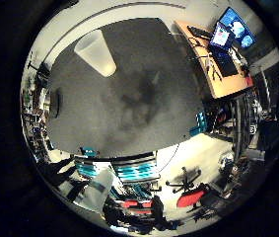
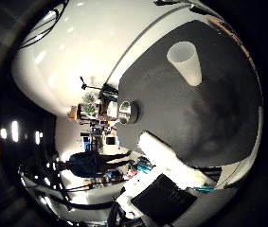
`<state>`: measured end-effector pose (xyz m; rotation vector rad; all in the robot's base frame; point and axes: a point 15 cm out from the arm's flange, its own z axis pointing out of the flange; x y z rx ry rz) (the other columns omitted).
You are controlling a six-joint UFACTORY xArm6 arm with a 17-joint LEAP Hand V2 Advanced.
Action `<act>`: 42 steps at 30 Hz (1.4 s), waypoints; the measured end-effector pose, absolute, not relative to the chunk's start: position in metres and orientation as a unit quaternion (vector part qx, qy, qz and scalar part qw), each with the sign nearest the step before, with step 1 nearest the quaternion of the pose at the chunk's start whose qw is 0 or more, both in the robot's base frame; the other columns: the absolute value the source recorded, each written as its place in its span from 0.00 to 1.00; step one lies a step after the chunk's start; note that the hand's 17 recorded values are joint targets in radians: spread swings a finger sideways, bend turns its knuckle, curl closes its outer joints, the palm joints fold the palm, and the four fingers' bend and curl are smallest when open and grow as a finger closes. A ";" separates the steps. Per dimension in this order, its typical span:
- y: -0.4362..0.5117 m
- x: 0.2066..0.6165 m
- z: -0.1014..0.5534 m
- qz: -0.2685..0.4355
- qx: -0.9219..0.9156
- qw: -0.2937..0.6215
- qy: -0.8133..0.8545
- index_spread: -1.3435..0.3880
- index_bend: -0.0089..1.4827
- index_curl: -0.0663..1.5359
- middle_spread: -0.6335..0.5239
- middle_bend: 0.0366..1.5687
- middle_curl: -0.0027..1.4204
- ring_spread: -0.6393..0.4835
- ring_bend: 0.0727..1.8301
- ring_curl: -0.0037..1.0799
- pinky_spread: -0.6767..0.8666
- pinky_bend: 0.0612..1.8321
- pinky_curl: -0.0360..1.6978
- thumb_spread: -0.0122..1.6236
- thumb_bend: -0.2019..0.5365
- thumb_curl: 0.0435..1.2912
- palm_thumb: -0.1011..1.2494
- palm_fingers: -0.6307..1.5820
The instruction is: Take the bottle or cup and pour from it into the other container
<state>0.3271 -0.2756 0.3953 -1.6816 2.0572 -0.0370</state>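
A tall translucent white cup [image 1: 95, 51] stands upright on the dark grey rectangular table [image 1: 90, 114]. The thumb side palm view shows the same cup [image 2: 184, 61], and a shiny metal cup [image 2: 126, 112] standing near the table's edge, away from the white cup. My hand [image 2: 167, 161] is well above the table, far from both cups. One white finger reaches into the thumb side palm view, fairly straight, with nothing against it. The hand's shadow [image 1: 134, 99] falls on the table's middle.
A wooden desk [image 1: 218, 74] with monitors stands beyond the table's edge. Office chairs and cluttered gear [image 1: 144, 193] lie on the floor past the table's other side. The hand's black body [image 2: 167, 200] fills one corner of the thumb side palm view.
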 end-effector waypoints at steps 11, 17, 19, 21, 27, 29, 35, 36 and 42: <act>-0.314 0.371 0.365 0.001 -0.565 0.350 0.747 0.63 0.10 0.19 0.58 0.17 0.24 0.71 0.20 0.23 0.73 0.27 0.20 0.61 0.23 0.19 0.41 0.36; -0.334 0.397 0.335 0.031 -0.527 0.413 0.742 0.63 0.10 0.19 0.58 0.18 0.24 0.70 0.21 0.23 0.72 0.28 0.19 0.61 0.24 0.20 0.41 0.34; -0.341 0.402 0.327 0.039 -0.515 0.431 0.740 0.64 0.10 0.19 0.59 0.18 0.24 0.71 0.22 0.23 0.72 0.29 0.19 0.61 0.24 0.20 0.41 0.34; -0.343 0.405 0.315 0.053 -0.503 0.447 0.738 0.64 0.10 0.19 0.59 0.18 0.24 0.71 0.22 0.23 0.72 0.29 0.19 0.61 0.24 0.20 0.41 0.34; -0.336 0.417 0.291 0.107 -0.466 0.518 0.710 0.64 0.10 0.19 0.59 0.18 0.24 0.71 0.23 0.23 0.72 0.30 0.19 0.61 0.24 0.20 0.41 0.33; -0.337 0.422 0.286 0.123 -0.456 0.539 0.697 0.64 0.10 0.19 0.59 0.18 0.24 0.71 0.23 0.23 0.72 0.31 0.19 0.61 0.24 0.20 0.42 0.33; -0.341 0.430 0.258 0.167 -0.432 0.570 0.679 0.65 0.10 0.19 0.60 0.17 0.24 0.71 0.23 0.23 0.71 0.31 0.18 0.61 0.24 0.20 0.43 0.32; -0.343 0.433 0.254 0.171 -0.428 0.574 0.677 0.65 0.10 0.19 0.60 0.17 0.24 0.71 0.23 0.23 0.71 0.31 0.18 0.61 0.24 0.20 0.43 0.32; -0.338 0.433 0.228 0.205 -0.411 0.585 0.669 0.64 0.10 0.19 0.62 0.17 0.24 0.71 0.24 0.23 0.72 0.31 0.18 0.61 0.24 0.20 0.43 0.32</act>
